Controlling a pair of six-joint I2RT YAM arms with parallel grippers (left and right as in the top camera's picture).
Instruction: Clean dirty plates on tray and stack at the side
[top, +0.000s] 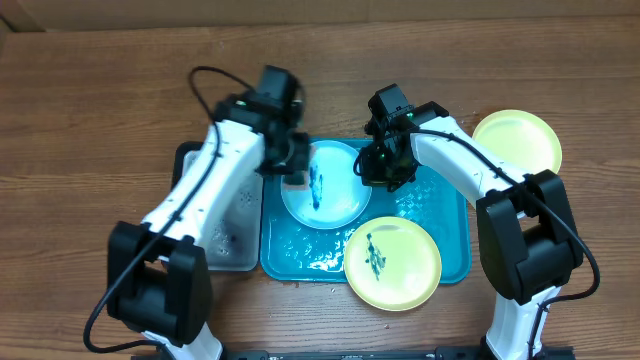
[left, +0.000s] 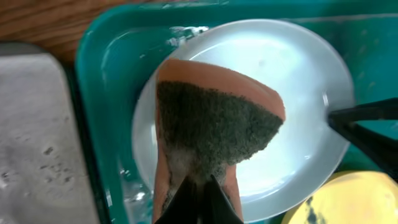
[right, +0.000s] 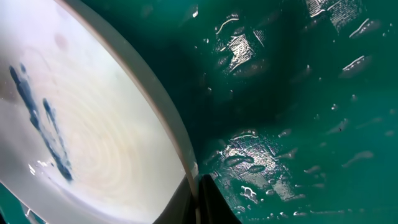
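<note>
A light blue plate (top: 335, 195) with a dark blue smear lies at the back of the wet turquoise tray (top: 450, 235). My left gripper (top: 296, 172) is shut on an orange sponge with a dark green scouring face (left: 217, 124), held over the plate's left side (left: 298, 93). My right gripper (top: 378, 168) is shut on the plate's right rim, seen pinched between the fingers (right: 198, 202) in the right wrist view. A smeared yellow-green plate (top: 392, 262) sits at the tray's front right, over the rim. Another yellow-green plate (top: 517, 142), with no smears, lies on the table at the right.
A grey metal tray (top: 220, 235) with a black rim lies against the turquoise tray's left side and shows in the left wrist view (left: 31, 137). Water drops cover the turquoise tray floor (right: 298, 124). The wooden table (top: 100, 100) surrounds both trays.
</note>
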